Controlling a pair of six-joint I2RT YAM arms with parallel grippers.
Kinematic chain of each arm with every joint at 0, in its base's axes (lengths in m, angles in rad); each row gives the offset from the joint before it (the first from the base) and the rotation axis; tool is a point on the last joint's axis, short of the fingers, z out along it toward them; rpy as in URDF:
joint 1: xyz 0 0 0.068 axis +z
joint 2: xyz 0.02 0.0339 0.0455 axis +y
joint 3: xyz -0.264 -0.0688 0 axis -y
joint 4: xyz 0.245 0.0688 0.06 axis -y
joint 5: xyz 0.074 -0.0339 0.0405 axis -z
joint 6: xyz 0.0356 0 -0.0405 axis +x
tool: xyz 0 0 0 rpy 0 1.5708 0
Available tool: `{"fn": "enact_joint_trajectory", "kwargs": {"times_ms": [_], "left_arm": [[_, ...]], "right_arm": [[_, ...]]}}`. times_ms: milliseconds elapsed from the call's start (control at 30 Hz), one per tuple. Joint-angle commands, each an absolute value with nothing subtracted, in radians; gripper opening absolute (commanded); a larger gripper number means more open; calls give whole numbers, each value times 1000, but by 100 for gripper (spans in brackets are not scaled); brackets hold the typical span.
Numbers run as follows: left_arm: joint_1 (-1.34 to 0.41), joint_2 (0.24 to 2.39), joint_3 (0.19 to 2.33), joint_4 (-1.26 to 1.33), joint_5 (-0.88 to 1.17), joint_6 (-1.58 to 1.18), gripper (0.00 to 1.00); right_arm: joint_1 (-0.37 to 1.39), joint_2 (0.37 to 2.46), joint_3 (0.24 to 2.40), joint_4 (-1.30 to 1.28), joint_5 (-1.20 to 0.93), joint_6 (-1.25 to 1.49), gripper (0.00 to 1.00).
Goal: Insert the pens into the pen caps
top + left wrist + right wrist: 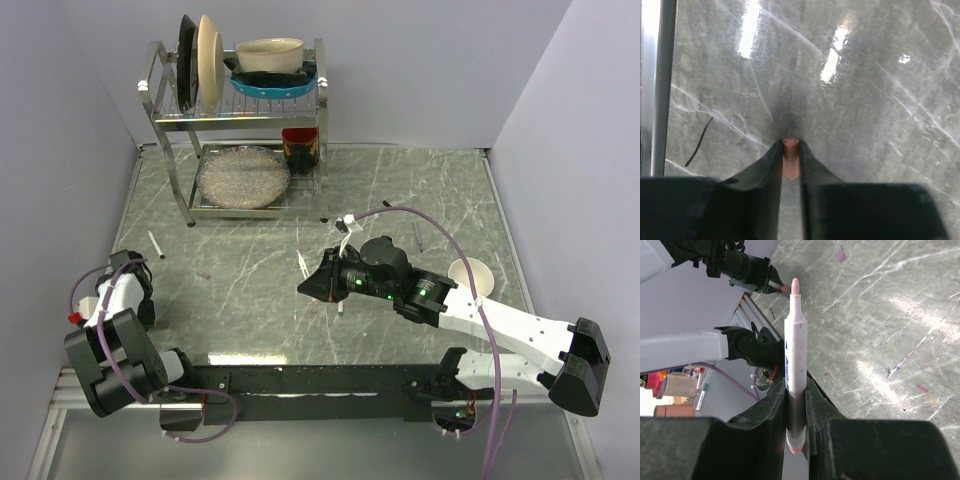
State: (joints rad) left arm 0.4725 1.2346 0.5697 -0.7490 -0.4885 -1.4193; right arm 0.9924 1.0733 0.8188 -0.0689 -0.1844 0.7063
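Note:
My right gripper [796,390] is shut on a white-barrelled pen [795,340]. Its pink tip points out past the fingertips and its pink rear end shows between the jaws. In the top view this gripper [304,287] hovers over the middle of the table. My left gripper [791,148] is shut on a short pink pen cap [791,156], open end outward. It sits at the table's left side [133,263]. It also shows in the right wrist view [776,286], well beyond the pen tip. Other pens lie at the left [156,244], in the middle [302,263] and at the right [418,236].
A metal dish rack [240,120] with plates and bowls stands at the back. A small white cup [470,275] sits by the right arm. Grey walls close both sides. A thin dark mark [699,142] lies on the marble near the left edge.

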Motion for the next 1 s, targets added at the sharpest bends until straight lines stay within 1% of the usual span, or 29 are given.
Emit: {"fn": "enact_joint_trajectory", "kwargs": {"times_ms": [0, 33, 67, 100, 233, 367, 433, 533, 567, 633, 733, 867, 967], "left_arm": [[477, 1272, 534, -675, -419, -1433, 15], [477, 1270, 534, -678, -414, -1430, 11], [477, 1264, 535, -681, -405, -1421, 3], [477, 1261, 537, -684, -397, -1413, 1], [476, 1238, 552, -680, -353, -1352, 1], [439, 1200, 577, -635, -243, -1177, 1], [410, 1184, 584, -603, -151, -1108, 1], [312, 1151, 591, -566, -24, -1034, 1], [251, 1135, 592, -554, -8, -1026, 1], [157, 1123, 586, -540, 88, -1038, 1], [53, 1104, 574, -486, 181, -1075, 1], [-46, 1091, 609, -509, 189, -1104, 1], [-93, 1077, 635, -511, 201, -1117, 1]], "right_arm": [[994, 1052, 873, -41, -181, 709, 0], [994, 1052, 874, -40, -183, 710, 0], [994, 1055, 874, -40, -183, 712, 0], [994, 1058, 876, -41, -183, 713, 0], [994, 1048, 868, -44, -172, 730, 0], [994, 1048, 854, -31, -181, 721, 0], [994, 1063, 848, -41, -181, 721, 0], [994, 1078, 828, -20, -187, 735, 0], [994, 1078, 809, -12, -190, 742, 0], [994, 1075, 792, -2, -184, 755, 0], [994, 1063, 766, -2, -160, 761, 0], [994, 1042, 707, -2, -135, 772, 0], [994, 1048, 678, 57, -152, 778, 0]]}}
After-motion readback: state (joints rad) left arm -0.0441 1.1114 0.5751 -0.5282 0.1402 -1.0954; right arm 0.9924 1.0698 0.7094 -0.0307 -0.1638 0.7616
